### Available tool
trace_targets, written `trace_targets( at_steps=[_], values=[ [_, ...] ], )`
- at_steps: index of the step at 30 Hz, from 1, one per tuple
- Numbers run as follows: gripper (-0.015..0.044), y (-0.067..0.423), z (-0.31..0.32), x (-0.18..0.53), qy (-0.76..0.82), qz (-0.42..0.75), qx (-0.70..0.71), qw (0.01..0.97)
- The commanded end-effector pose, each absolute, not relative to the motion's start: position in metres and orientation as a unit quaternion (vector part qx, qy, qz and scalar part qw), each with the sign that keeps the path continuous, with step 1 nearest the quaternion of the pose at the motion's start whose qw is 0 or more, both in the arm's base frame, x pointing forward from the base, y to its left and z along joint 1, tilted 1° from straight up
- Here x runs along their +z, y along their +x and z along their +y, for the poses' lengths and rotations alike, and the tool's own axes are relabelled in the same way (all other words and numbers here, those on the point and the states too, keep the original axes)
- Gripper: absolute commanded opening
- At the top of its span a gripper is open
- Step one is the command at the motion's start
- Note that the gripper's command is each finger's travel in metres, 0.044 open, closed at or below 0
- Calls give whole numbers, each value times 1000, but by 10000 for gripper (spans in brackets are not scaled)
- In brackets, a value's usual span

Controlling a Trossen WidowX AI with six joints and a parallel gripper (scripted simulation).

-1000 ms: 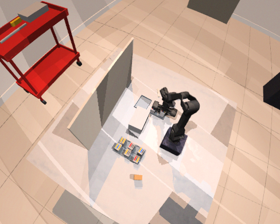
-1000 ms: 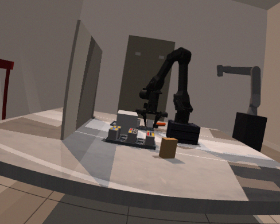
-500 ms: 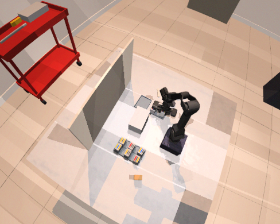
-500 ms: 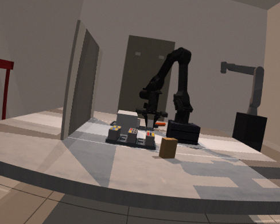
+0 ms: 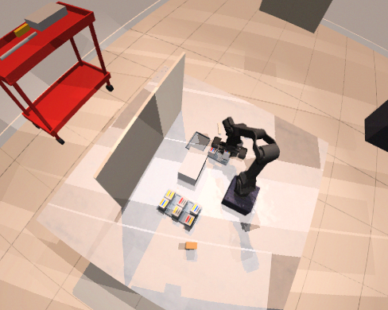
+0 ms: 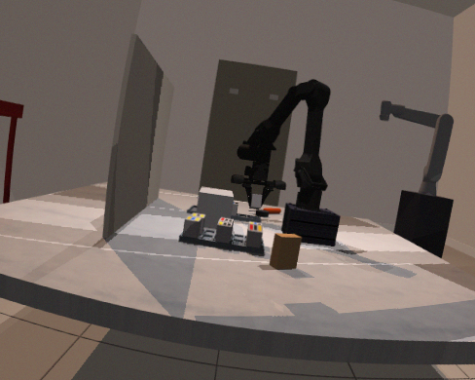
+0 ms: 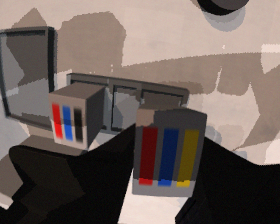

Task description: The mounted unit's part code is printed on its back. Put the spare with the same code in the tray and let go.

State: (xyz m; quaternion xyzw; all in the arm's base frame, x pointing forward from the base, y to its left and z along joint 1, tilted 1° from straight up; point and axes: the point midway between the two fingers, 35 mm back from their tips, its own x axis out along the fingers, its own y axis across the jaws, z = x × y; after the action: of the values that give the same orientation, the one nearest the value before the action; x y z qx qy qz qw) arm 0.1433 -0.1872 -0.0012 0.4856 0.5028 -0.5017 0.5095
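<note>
My gripper (image 5: 227, 154) (image 6: 257, 198) (image 7: 161, 130) is shut on a grey unit (image 6: 257, 202) (image 7: 167, 172) with red, blue and yellow stripes. The unit is upright and raised above a small slotted rack (image 7: 125, 82) (image 6: 246, 217). Another unit (image 7: 69, 120) (image 5: 212, 150), striped red, blue and black, stands at that rack's left end in the wrist view. The dark-rimmed tray (image 5: 199, 139) (image 7: 51, 75) lies left of the rack and looks empty. Several striped units stand in a larger rack (image 5: 184, 213) (image 6: 220, 247). No back with a readable code shows, and I cannot tell which unit is the mounted one.
A pale box (image 5: 192, 166) (image 6: 215, 204) stands between the tray and the larger rack. A tall grey panel (image 5: 136, 138) (image 6: 135, 135) stands to the left of them. An orange block (image 5: 191, 246) (image 6: 285, 251) stands in front of the larger rack. A red-orange object (image 6: 272, 210) lies near the arm's base.
</note>
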Motion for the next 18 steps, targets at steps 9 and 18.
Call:
trace_targets(
  at_steps=[9,18],
  values=[
    [0,143,-186,47,486,497,-503,514],
    [0,142,-185,81,485,498,-503,514]
  ],
)
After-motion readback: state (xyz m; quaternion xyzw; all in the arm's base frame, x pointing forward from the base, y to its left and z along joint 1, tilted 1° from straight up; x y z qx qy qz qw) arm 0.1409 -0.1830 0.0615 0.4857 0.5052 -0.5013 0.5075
